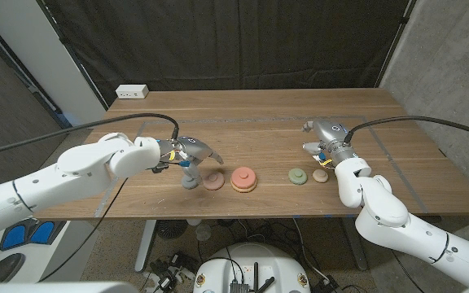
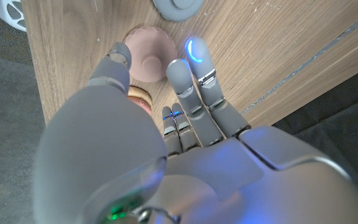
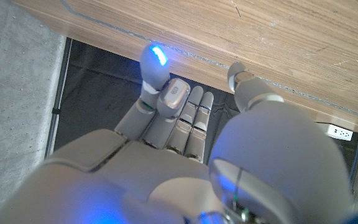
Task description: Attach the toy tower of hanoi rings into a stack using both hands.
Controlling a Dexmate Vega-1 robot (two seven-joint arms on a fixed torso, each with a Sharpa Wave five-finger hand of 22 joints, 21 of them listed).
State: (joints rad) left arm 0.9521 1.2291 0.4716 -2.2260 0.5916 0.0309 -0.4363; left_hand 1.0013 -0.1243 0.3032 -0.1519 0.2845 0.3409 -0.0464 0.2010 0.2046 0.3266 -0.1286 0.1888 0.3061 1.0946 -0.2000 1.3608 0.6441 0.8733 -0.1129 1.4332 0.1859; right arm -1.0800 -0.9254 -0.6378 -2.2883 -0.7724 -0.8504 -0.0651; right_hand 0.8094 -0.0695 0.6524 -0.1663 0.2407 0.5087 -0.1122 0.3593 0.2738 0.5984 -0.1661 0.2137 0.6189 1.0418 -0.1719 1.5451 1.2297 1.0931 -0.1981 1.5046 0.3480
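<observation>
Five ring pieces are seen in a row on the worktop [image 1: 259,130]. The pink ring [image 1: 213,181] lies just beside the left robot hand [image 1: 187,155], which is nearer it, fingers spread, holding nothing. The right robot hand [image 1: 326,138], likewise empty, hovers near the tan ring [image 1: 320,176].

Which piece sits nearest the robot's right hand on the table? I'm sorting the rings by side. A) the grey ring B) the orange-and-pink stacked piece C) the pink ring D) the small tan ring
D: in the head view the small tan ring lies just beside the right hand, with the green ring next to it.
</observation>
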